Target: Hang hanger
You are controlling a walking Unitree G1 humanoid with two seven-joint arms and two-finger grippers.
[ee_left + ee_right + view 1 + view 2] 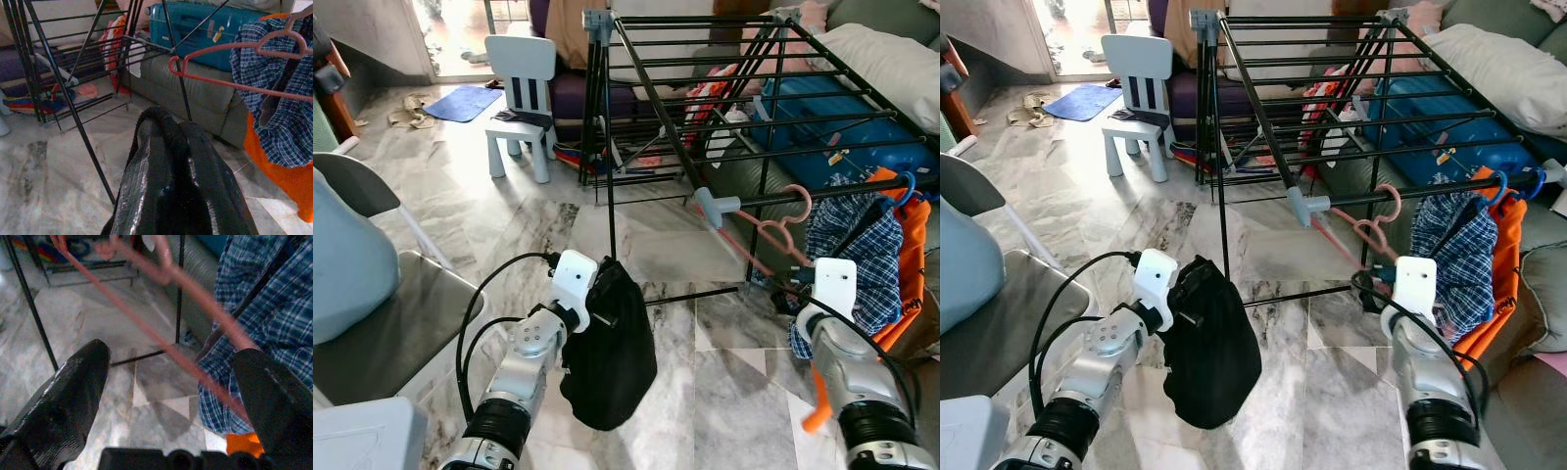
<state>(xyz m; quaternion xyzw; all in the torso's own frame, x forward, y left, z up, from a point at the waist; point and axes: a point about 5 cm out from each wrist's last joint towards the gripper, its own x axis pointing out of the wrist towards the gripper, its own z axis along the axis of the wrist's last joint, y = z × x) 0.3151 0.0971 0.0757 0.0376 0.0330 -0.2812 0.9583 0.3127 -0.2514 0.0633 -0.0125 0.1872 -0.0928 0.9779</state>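
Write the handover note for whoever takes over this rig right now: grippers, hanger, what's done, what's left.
Left gripper: shut on the black bag, held above the floor.
Right gripper: open, fingers either side of the pink hanger, not clamping it.
Hanger: its hook is over the drying rack front rail, beside the plaid shirt.
Done: hanger appears hung.
Left: withdraw the right arm, confirm it stays.

The hanger (773, 235) is a thin pink plastic one with a curled hook at its top. Its hook is looped over the low front bar of the black drying rack (724, 108), just beside the grey corner joint. The hanger's body tilts, one arm slanting down toward the marble floor, close beside a blue checked shirt on the same bar.
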